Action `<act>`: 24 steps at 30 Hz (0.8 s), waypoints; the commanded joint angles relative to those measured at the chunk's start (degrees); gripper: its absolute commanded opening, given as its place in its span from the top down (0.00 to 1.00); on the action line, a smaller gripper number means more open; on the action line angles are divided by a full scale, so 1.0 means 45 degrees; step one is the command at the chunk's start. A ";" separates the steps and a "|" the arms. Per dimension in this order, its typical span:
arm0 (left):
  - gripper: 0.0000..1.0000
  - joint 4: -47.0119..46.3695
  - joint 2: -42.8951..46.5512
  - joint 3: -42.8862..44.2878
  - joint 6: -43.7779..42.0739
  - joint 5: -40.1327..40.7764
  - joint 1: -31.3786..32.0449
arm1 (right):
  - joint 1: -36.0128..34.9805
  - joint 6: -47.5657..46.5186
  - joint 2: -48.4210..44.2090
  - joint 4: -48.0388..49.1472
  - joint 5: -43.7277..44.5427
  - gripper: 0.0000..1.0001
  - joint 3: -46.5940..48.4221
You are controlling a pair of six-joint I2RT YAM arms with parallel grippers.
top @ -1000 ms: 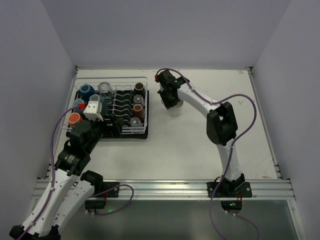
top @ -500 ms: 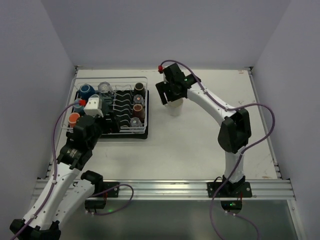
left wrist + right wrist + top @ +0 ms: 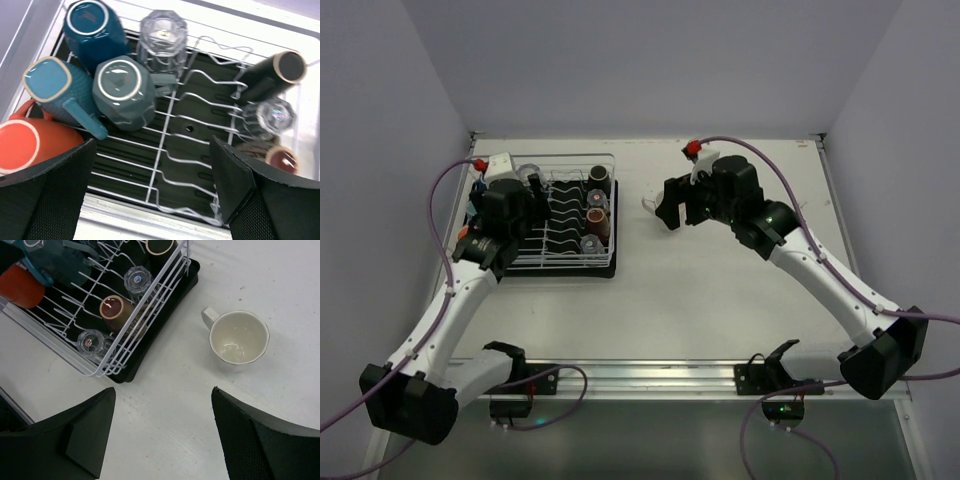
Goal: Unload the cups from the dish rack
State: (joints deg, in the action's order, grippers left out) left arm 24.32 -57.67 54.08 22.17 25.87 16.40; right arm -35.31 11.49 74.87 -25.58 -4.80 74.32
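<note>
Seen from above, the left arm (image 3: 498,215) covers the left half of the dish rack (image 3: 614,232), hiding the mugs there. The right gripper (image 3: 670,212) hides all but the cream mug's (image 3: 646,205) handle. The left wrist view crops the orange mug (image 3: 25,147).

The right gripper (image 3: 675,212) has been lifted off the cream cup (image 3: 239,338) and drawn back to the right, so that the cup is now left standing upright on the table (image 3: 720,300), just beside the dish rack (image 3: 125,346) and clear of the spread fingers. The right arm (image 3: 820,275) has been swung down and outward, its elbow carried to the near right corner. The left gripper (image 3: 150,180) has been moved from the rack's near left part towards its far left and is now held, fingers apart, above the grey mug (image 3: 121,92).
</note>
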 commanded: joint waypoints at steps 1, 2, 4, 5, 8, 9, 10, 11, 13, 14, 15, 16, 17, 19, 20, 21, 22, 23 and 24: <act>0.04 -0.0812 -0.0699 0.0754 0.0580 0.0465 -0.1276 | -0.0005 0.0416 -0.0095 0.1389 -0.0633 0.21 -0.0754; 0.04 -0.0910 -0.1106 0.0851 0.0600 0.0115 -0.1514 | -0.0005 0.0416 -0.0114 0.1388 -0.0614 0.21 -0.0755; 0.04 -0.0931 -0.1577 0.1008 0.0445 -0.0277 -0.1982 | 0.0014 0.0416 -0.0134 0.1388 -0.0556 0.21 -0.0697; 0.05 -0.0854 -0.2178 0.1221 0.0270 -0.0821 -0.2082 | 0.0034 0.0397 -0.0153 0.1388 -0.0516 0.21 -0.0696; 0.08 -0.0442 -0.2944 0.1536 -0.0043 -0.1118 -0.2336 | 0.0093 0.0377 -0.0251 0.1388 -0.0457 0.21 -0.0696; 0.08 -0.0539 -0.2966 0.1420 -0.0199 -0.1332 -0.2453 | 0.0131 0.0377 -0.0271 0.1388 -0.0457 0.21 -0.0696; 0.07 -0.0618 -0.2985 0.1303 -0.0394 -0.1566 -0.2783 | 0.0132 0.0377 -0.0290 0.1388 -0.0457 0.21 -0.0677; 0.05 -0.0792 -0.3043 0.1108 -0.0532 -0.2168 -0.2921 | 0.0151 0.0377 -0.0310 0.1388 -0.0457 0.21 -0.0677; 0.03 -0.0795 -0.3335 0.1125 -0.1057 -0.2855 -0.3350 | 0.0171 0.0397 -0.0291 0.1388 -0.0496 0.21 -0.0638; 0.03 -0.0620 -0.3743 0.1319 -0.1215 -0.2974 -0.3391 | 0.0171 0.0397 -0.0290 0.1427 -0.0516 0.21 -0.0618; 0.02 -0.0560 -0.3902 0.1418 -0.1371 -0.3014 -0.3391 | 0.0171 0.0416 -0.0290 0.1427 -0.0516 0.21 -0.0618; 0.03 -0.0560 -0.4039 0.1496 -0.1702 -0.3169 -0.3391 | 0.0190 0.0436 -0.0290 0.1427 -0.0497 0.21 -0.0618; 0.03 -0.0579 -0.4291 0.1690 -0.1860 -0.3480 -0.3391 | 0.0190 0.0436 -0.0271 0.1427 -0.0496 0.21 -0.0599; 0.02 -0.0560 -0.4585 0.1925 -0.2191 -0.3716 -0.3391 | 0.0171 0.0475 -0.0213 0.1525 -0.0593 0.21 -0.0579; 0.02 -0.0463 -0.4954 0.2178 -0.2367 -0.4046 -0.3391 | 0.0171 0.0456 -0.0096 0.1544 -0.0633 0.21 -0.0540; 0.01 -0.0404 -0.5132 0.2296 -0.2640 -0.4030 -0.3391 | 0.0171 0.0494 -0.0037 0.1545 -0.0652 0.21 -0.0482; 0.01 -0.0346 -0.5366 0.2452 -0.2739 -0.3991 -0.3391 | 0.0171 0.0494 0.0022 0.1564 -0.0691 0.21 -0.0462; 0.00 -0.0480 -0.5387 0.2454 -0.2856 -0.3952 -0.3411 | 0.0190 0.0494 0.0119 0.1564 -0.0846 0.21 -0.0462; 0.00 -0.0540 -0.5407 0.2454 -0.2954 -0.3952 -0.3392 | 0.0190 0.0494 0.0158 0.1545 -0.0925 0.21 -0.0443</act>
State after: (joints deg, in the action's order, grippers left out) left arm 23.35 -81.78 62.13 13.28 10.66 1.26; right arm -34.70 13.04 74.85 -21.21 -6.94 70.74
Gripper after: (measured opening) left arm 0.995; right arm 0.792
